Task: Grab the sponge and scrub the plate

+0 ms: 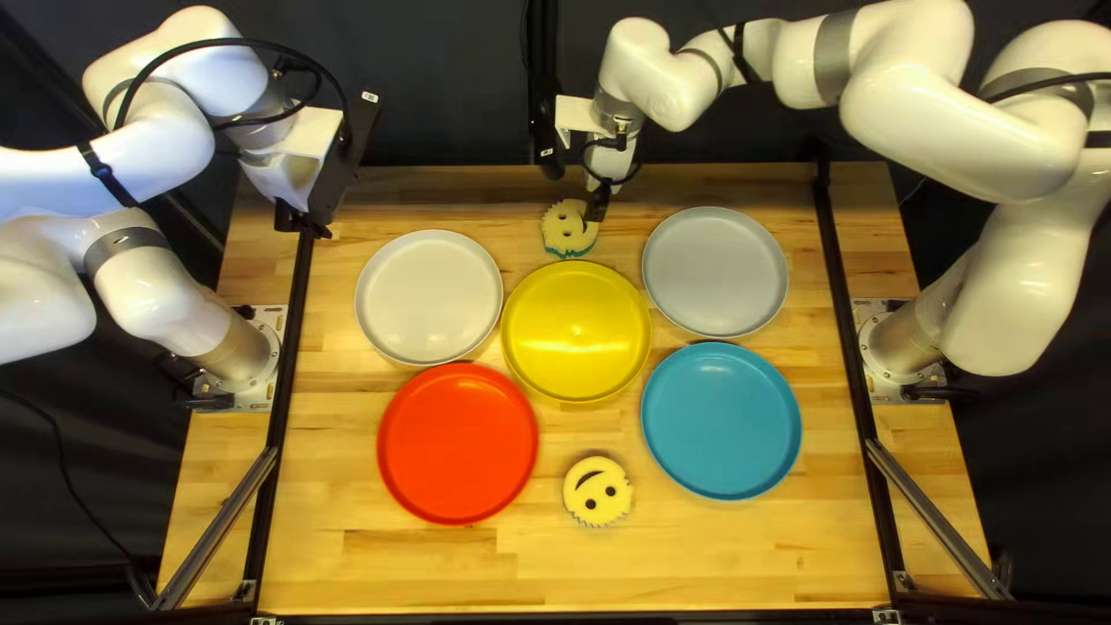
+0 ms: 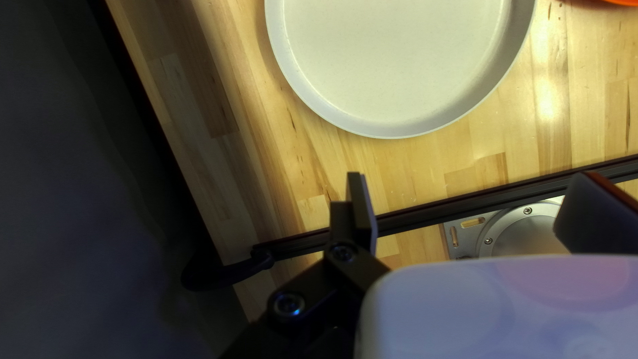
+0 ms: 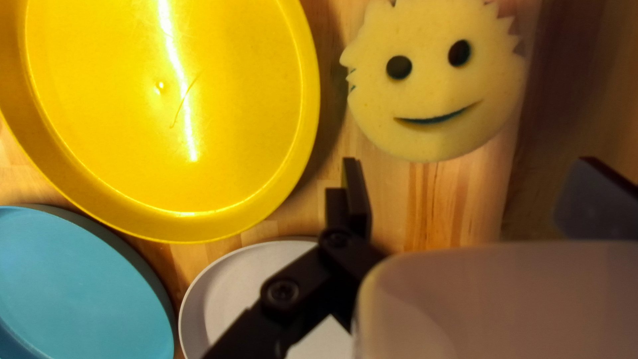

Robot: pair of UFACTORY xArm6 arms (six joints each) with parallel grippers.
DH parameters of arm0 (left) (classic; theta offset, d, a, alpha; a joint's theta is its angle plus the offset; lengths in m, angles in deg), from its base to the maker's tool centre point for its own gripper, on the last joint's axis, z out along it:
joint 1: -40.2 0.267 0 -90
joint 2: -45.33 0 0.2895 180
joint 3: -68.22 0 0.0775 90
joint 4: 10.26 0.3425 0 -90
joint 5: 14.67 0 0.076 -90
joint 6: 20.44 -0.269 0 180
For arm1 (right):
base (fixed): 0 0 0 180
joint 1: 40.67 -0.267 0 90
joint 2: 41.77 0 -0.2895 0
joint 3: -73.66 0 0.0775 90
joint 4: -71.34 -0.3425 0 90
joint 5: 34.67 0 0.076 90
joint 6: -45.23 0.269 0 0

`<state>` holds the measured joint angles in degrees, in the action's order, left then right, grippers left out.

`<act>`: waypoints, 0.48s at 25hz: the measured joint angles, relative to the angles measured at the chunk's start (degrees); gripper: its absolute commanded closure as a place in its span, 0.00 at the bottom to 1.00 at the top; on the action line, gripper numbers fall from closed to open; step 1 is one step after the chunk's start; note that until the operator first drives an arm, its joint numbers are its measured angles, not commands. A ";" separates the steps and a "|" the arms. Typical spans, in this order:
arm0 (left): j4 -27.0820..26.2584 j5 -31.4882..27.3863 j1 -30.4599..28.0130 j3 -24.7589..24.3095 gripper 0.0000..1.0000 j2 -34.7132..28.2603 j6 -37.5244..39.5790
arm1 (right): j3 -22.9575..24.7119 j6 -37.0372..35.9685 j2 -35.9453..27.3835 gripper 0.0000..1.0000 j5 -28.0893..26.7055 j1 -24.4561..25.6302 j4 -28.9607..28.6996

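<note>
My right gripper (image 1: pixel 596 208) hangs near a yellow smiley sponge (image 1: pixel 566 232) with a teal underside, behind the yellow plate (image 1: pixel 576 331). In the right wrist view that sponge (image 3: pixel 435 100) lies flat just ahead of my right gripper (image 3: pixel 475 193), whose fingers stand wide apart with nothing between them. A second yellow smiley sponge (image 1: pixel 598 491) lies between the red plate (image 1: pixel 457 443) and the blue plate (image 1: pixel 721 421). Above the table's far left corner is my left gripper (image 1: pixel 303 222). In the left wrist view my left gripper (image 2: pixel 475 199) is open beside the white plate (image 2: pixel 392 60), holding nothing.
A grey plate (image 1: pixel 715 271) lies right of the yellow one. Black rails (image 1: pixel 851 347) run along both sides of the table, near the arm bases. Beyond the table's far edge hangs a dark curtain (image 1: pixel 451 81).
</note>
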<state>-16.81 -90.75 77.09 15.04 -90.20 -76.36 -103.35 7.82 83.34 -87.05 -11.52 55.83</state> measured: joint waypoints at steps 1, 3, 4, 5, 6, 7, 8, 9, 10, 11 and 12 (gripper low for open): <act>0.00 0.00 0.00 0.00 0.00 0.00 0.00 | -0.72 -0.35 0.76 0.00 -0.26 0.21 -0.19; 0.00 0.00 0.00 0.00 0.00 0.00 0.00 | -1.97 -1.00 2.20 0.00 -0.66 0.50 -0.59; 0.00 0.00 0.00 0.00 0.00 0.00 0.00 | -2.58 -1.23 2.86 0.00 -0.84 0.57 -0.76; 0.00 0.00 0.00 0.00 0.00 0.00 0.00 | -3.11 -1.40 3.44 0.00 -0.99 0.61 -0.89; 0.00 0.00 0.00 0.00 0.00 0.00 0.00 | -4.05 -1.64 4.41 0.00 -1.26 0.65 -1.05; 0.00 0.00 0.00 0.00 0.00 0.00 0.00 | -4.87 -1.80 5.17 0.00 -1.54 0.68 -1.16; 0.00 0.00 0.00 0.00 0.00 0.00 0.00 | -5.69 -1.95 5.89 0.00 -1.87 0.70 -1.23; 0.00 0.00 0.00 0.00 0.00 0.00 0.00 | -6.49 -2.07 6.53 0.00 -2.24 0.71 -1.29; 0.00 0.00 0.00 0.00 0.00 0.00 0.00 | -7.24 -2.16 7.15 0.00 -2.61 0.72 -1.32; 0.00 0.00 0.00 0.00 0.00 0.00 0.00 | -7.98 -2.21 7.74 0.00 -2.98 0.70 -1.33; 0.00 0.00 0.00 0.00 0.00 0.00 0.00 | -8.69 -2.25 8.33 0.00 -3.32 0.63 -1.33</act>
<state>-16.81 -90.75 77.09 15.04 -90.20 -76.36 -112.05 5.57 91.66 -90.38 -10.89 54.50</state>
